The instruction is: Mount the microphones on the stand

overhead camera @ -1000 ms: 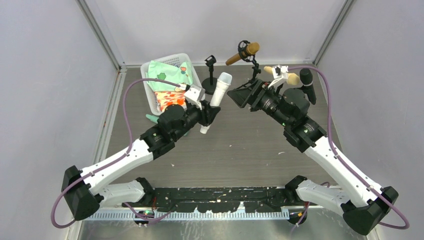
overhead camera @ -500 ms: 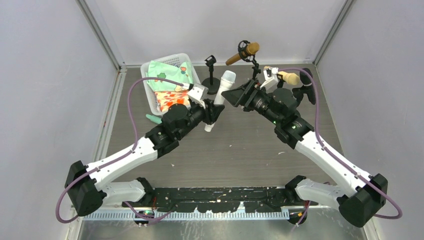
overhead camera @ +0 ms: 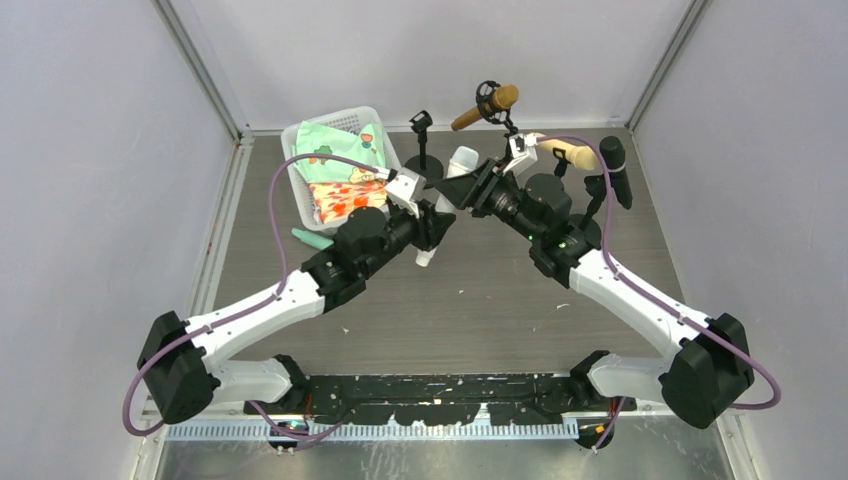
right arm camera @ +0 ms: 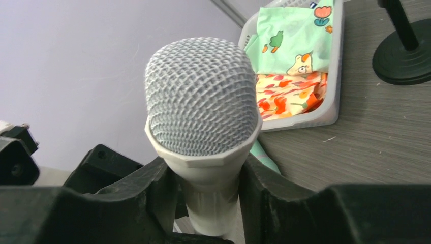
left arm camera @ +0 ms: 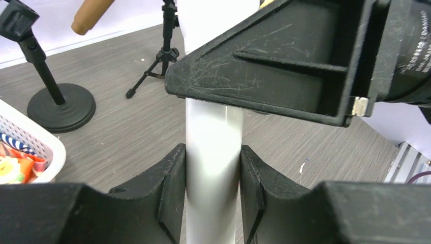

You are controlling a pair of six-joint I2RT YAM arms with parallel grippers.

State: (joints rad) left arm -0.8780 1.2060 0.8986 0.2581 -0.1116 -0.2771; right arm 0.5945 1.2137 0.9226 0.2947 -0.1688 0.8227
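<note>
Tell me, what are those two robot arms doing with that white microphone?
Both arms are gripping the white microphone with the mesh head at once. The left gripper clamps its smooth body, and the right gripper has its fingers on either side of the neck just under the head, so it looks like a handover. The black round-base stand nearby has an empty clip, while a brown microphone already sits on the black tripod stand.

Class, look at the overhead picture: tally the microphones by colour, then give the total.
white microphone: 1
brown microphone: 1
tan microphone: 1
black microphone: 1
Total: 4
</note>
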